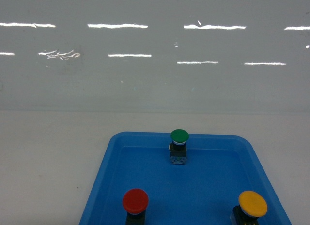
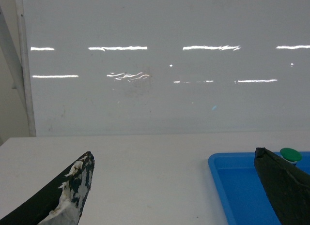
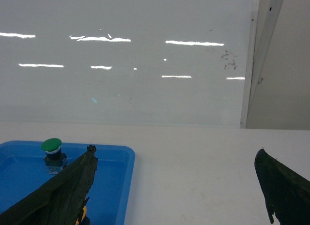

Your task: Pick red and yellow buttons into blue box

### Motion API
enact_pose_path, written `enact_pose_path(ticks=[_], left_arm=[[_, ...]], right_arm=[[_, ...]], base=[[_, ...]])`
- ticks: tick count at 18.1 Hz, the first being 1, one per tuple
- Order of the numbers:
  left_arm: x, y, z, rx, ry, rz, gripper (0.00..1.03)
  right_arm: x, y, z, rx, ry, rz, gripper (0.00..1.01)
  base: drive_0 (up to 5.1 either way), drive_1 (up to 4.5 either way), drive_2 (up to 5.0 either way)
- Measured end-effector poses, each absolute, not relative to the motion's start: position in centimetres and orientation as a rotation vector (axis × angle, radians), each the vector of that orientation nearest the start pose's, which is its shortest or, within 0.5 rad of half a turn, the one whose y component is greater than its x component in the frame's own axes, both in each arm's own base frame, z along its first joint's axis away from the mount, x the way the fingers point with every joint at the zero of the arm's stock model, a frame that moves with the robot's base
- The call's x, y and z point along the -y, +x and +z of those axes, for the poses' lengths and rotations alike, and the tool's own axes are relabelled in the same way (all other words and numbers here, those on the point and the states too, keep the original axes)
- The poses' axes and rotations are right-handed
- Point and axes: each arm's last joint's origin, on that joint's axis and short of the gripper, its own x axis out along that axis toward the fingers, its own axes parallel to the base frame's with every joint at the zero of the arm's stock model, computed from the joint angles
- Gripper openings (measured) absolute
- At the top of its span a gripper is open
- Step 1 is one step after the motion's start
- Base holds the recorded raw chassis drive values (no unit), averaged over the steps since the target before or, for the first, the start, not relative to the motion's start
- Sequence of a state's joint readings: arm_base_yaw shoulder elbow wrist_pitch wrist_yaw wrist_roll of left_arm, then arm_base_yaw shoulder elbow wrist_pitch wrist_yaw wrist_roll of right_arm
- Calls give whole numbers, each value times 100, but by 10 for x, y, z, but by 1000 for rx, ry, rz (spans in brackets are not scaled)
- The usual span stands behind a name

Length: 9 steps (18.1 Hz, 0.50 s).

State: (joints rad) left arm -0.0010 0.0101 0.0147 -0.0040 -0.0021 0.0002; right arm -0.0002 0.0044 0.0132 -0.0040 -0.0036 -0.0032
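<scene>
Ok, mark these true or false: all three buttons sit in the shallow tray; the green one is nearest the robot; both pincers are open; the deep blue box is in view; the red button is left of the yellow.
1. True: the red button, yellow button and green button all stand in the shallow tray.
2. False: green is farthest from the robot.
3. True: the left pincer and right pincer are both open and empty.
4. False: no deep box shows in any view.
5. True, in the head view.
</scene>
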Motion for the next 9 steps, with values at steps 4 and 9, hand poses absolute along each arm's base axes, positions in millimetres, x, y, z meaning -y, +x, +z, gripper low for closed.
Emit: enact_pose_path(ticks=[4,9], left_arm=[[0,97,167,1,0,1,98],[0,97,167,1,0,1,98]], right_arm=[[0,97,167,5,-3,3,98],[0,97,167,5,-3,3,98]], base=[[0,0,0],[0,0,0]])
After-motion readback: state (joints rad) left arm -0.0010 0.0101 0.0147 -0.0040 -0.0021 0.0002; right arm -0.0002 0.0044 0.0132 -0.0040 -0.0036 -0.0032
